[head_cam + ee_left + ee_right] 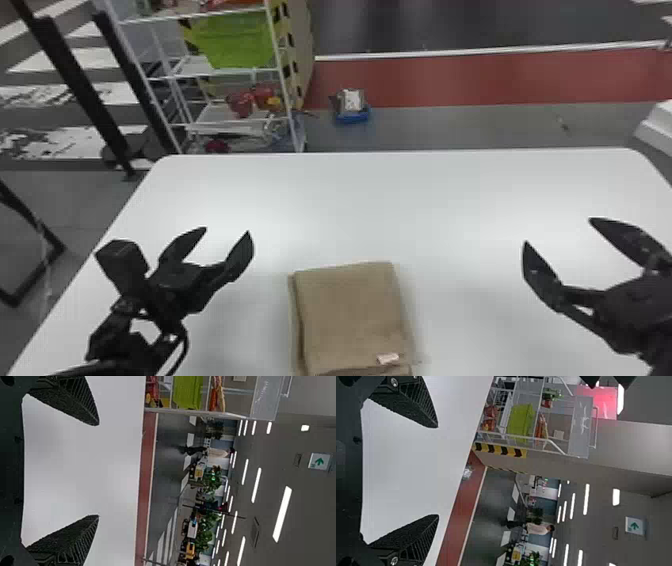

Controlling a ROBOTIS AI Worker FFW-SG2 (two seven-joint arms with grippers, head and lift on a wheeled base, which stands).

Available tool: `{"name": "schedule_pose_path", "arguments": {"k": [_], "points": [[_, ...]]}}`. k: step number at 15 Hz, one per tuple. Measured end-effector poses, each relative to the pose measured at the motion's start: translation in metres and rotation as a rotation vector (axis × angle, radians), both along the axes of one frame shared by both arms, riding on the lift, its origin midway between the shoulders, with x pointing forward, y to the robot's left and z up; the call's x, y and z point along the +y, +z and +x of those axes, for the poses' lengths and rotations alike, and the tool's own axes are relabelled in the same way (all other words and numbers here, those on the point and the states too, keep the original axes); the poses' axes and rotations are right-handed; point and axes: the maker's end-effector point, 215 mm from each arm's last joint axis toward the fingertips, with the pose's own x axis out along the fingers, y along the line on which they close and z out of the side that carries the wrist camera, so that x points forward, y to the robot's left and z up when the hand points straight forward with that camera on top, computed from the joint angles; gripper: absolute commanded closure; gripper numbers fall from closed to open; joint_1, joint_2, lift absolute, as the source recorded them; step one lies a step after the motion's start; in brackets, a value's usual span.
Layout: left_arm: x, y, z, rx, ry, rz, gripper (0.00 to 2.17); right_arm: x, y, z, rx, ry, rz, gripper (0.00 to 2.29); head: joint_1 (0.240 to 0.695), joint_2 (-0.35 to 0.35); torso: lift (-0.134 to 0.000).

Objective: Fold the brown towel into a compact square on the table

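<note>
Towel (350,310) folded at bottom centre

The brown bundle lies flat on the white table (425,200), a small pale tag (388,358) near its lower right corner. At lower left, the left gripper (227,231) is spread wide and empty; at lower right, the right gripper (560,231) is likewise. A green bin (235,42) sits at upper left.
</note>
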Motion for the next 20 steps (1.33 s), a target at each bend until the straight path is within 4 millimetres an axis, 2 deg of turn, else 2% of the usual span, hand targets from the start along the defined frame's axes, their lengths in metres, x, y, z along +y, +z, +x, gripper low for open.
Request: {"name": "schedule_pose_path", "arguments": {"k": [3,6,9,14,20], "points": [[0.01,-0.007,-0.008,0.02,0.043,0.021,0.04,-0.03,-0.005,-0.015,-0.051,-0.038,0.021,0.07,0.695,0.11,-0.134],[0.024,0.004,-0.018,-0.021,0.077,0.053,0.04,-0.046,0.001,-0.026,-0.124,-0.049,0.011,0.07,0.695,0.109,-0.134],[0.026,0.019,-0.029,-0.08,0.083,0.086,0.04,-0.043,-0.001,-0.031,-0.126,-0.042,0.029,0.07,0.695,0.117,-0.134],[0.028,0.026,-0.049,-0.115,0.079,0.105,0.04,-0.032,-0.01,-0.03,-0.041,-0.041,0.057,0.07,0.695,0.136,-0.134],[0.026,0.029,-0.06,-0.128,0.07,0.105,0.04,-0.031,-0.022,-0.034,0.014,-0.055,0.069,0.07,0.695,0.139,-0.134]]}}
